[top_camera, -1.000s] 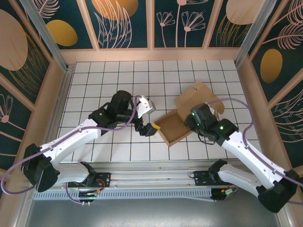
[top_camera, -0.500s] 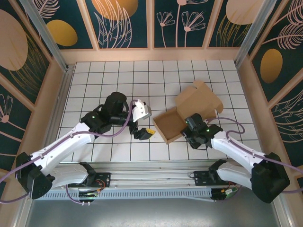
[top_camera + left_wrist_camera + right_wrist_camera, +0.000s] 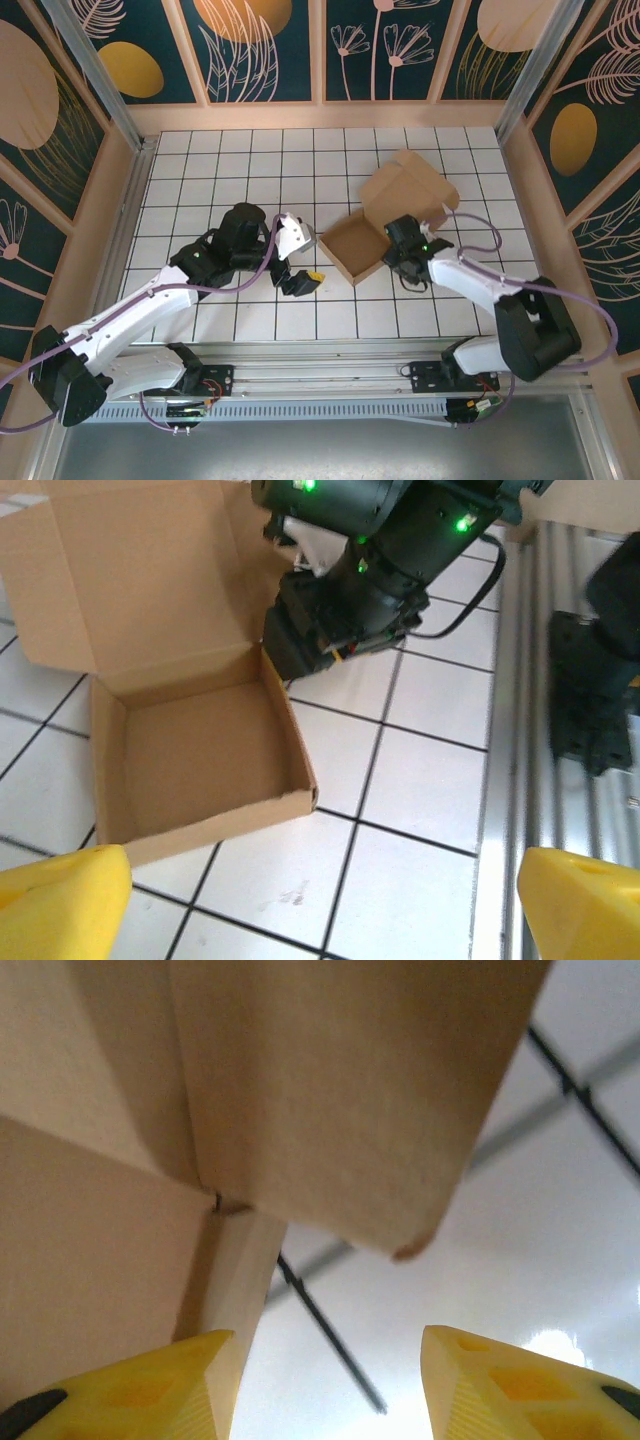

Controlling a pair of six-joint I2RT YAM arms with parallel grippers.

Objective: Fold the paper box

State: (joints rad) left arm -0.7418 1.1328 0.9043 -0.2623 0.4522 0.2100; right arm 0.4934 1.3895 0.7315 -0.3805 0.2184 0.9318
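Brown cardboard paper box (image 3: 350, 256) looks light and creasable; pinch the lid's edge. Left claw (image 3: 303, 281) is wide open and empty. Right claw (image 3: 325, 1380) is half-open, gripping nothing.

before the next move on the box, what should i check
1. Box tray walls up: ok.
2. Lid shut: not ok, it stands open behind the tray.
3. Left gripper open, apart from the box: ok.
4. Right gripper holding the flap: not ok, jaws open, flap ahead of the fingertips.
5. Flap touching a finger: cannot tell.
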